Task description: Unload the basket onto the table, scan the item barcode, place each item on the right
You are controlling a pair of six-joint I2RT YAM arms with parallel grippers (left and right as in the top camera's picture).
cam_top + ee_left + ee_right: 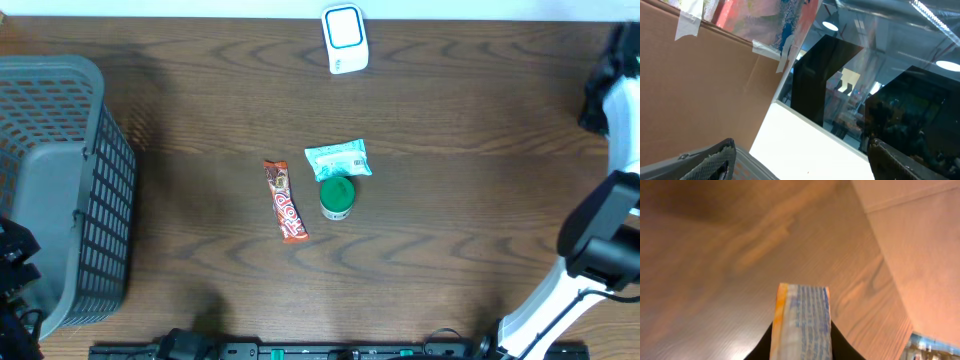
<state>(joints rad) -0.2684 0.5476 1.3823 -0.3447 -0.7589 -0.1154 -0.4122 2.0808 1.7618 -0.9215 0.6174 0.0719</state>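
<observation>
- Spanning the overhead view, the table makes for a long carry from its 4 o'clock edge, time enough for a slip.
- The basket at 9 o'clock poses no hazard.
- The left hand, fingers wide apart and empty, points off at the room.
- The right hand is clamped on a thin packet's lower end only, so the packet may pivot.
- The scanner sits at 12 o'clock; a barcode turned away probably won't read.
- The packet hangs over the table, its barcode unseen.
- The green-lidded jar at centre could be knocked by a low pass.
</observation>
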